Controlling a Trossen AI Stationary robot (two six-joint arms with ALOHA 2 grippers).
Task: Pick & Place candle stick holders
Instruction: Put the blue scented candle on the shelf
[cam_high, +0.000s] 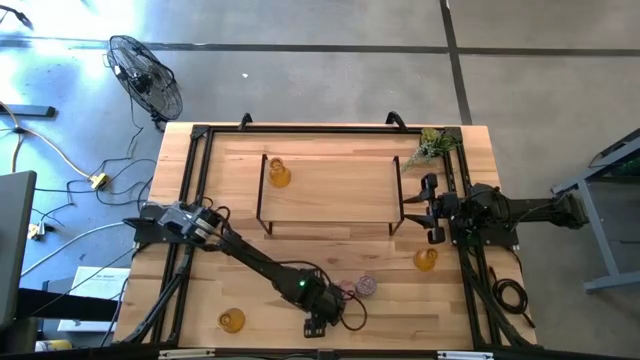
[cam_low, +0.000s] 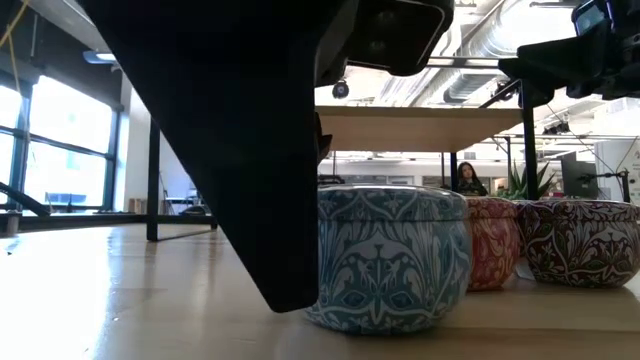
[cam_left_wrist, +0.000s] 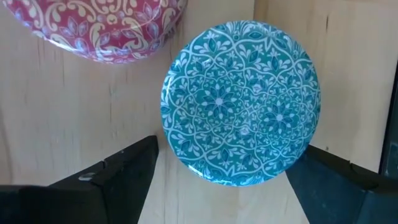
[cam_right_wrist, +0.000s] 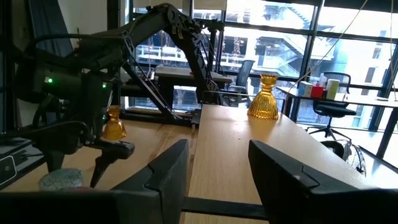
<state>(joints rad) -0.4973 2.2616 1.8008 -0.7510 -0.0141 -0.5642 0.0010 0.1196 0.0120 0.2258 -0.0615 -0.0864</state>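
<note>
The blue holder (cam_left_wrist: 241, 102) stands on the table near its front edge. My left gripper (cam_left_wrist: 230, 162) is over it, open, pointing down, with one finger on each side; in the high view it (cam_high: 318, 322) hides the holder. The pink (cam_low: 492, 240) and purple (cam_low: 580, 240) holders stand beside the blue one (cam_low: 390, 255). One amber holder (cam_high: 278, 175) stands on the raised shelf, one (cam_high: 426, 260) on the table at the right and one (cam_high: 232, 320) at the near left. My right gripper (cam_high: 432, 210) is open and empty at the shelf's right end.
The wooden shelf (cam_high: 330, 195) on black legs stands mid-table. A green plant sprig (cam_high: 432, 145) lies at the far right corner. Black frame rails run along the table's sides. The pink holder (cam_left_wrist: 99, 28) stands close to the blue one.
</note>
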